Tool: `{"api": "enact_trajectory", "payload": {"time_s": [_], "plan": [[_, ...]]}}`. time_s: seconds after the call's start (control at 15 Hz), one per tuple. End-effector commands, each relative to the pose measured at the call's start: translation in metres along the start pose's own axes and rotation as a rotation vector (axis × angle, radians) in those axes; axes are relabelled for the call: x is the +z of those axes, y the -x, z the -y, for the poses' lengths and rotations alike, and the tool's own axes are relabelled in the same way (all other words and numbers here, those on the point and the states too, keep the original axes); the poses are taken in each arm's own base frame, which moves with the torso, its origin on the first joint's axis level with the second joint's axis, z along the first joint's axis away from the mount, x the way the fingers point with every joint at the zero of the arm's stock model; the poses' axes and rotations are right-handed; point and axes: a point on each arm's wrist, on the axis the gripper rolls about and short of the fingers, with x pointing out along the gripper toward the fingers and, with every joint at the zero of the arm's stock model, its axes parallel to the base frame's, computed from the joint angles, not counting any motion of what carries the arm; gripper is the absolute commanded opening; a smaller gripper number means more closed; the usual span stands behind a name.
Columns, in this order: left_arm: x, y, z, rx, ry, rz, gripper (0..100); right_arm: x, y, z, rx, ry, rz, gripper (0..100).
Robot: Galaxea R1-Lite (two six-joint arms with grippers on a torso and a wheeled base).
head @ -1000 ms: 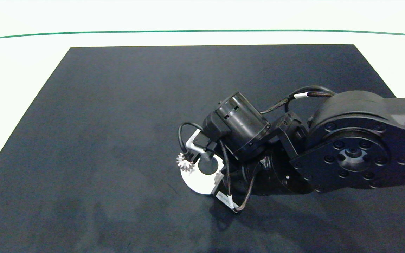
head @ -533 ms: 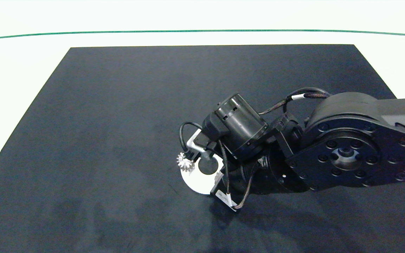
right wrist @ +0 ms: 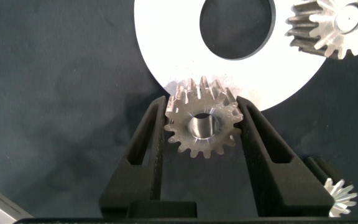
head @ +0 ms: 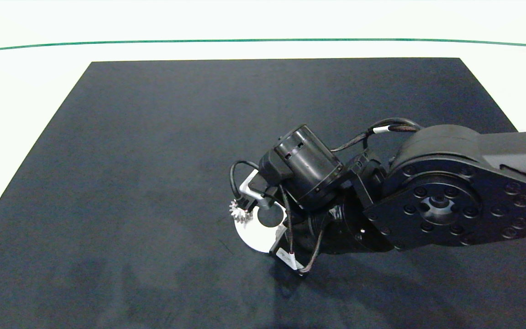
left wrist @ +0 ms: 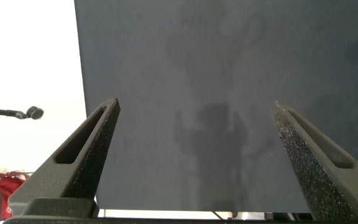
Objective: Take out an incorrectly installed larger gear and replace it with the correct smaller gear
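While clamped, blunt-toothed silver smaller gear [right wrist: 202, 125]

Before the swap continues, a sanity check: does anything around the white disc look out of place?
The long-toothed silver gear straddles the white disc's rim, half over the black mat. Its round hole is empty. The right gripper grips a second silver gear at the rim. The left gripper hangs open.

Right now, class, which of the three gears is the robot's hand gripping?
The gear between the right hand's fingers; the other two lie outside its grip.
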Motion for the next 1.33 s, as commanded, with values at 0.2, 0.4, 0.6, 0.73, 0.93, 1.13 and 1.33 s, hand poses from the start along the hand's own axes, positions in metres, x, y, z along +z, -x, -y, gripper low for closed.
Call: {"api": "enact_trajectory", "payload": {"time_s": [0.2,0.4,0.6,0.73,0.93,1.13,1.33], "plan": [[-0.0006,0.0006,0.0000,0.001,-0.001,-0.003,100,-0.0016,-0.0036,-0.0026,-0.002,-0.003,-0.016,28],[-0.0006,0.0006,0.0000,0.001,-0.001,-0.003,100,-0.0016,-0.0042,-0.0029,0.000,-0.002,-0.018,28],[-0.0005,0.0001,0.0000,0.001,-0.001,-0.004,100,-0.0004,-0.0032,-0.0023,-0.001,-0.006,-0.012,28],[-0.0006,0.0006,0.0001,0.000,-0.002,-0.003,100,0.0014,-0.0025,-0.0018,-0.001,-0.012,0.002,28],[-0.0006,0.0006,0.0000,0.001,-0.001,-0.003,100,0.0026,-0.0016,-0.0025,-0.002,-0.017,0.012,28],[-0.0009,0.0003,0.0002,-0.001,-0.005,-0.004,100,0.0018,-0.0029,-0.0031,0.000,-0.016,0.008,28],[-0.0009,0.0003,0.0001,0.001,-0.006,-0.004,100,0.0014,-0.0036,-0.0040,0.002,-0.013,0.005,28]]}}
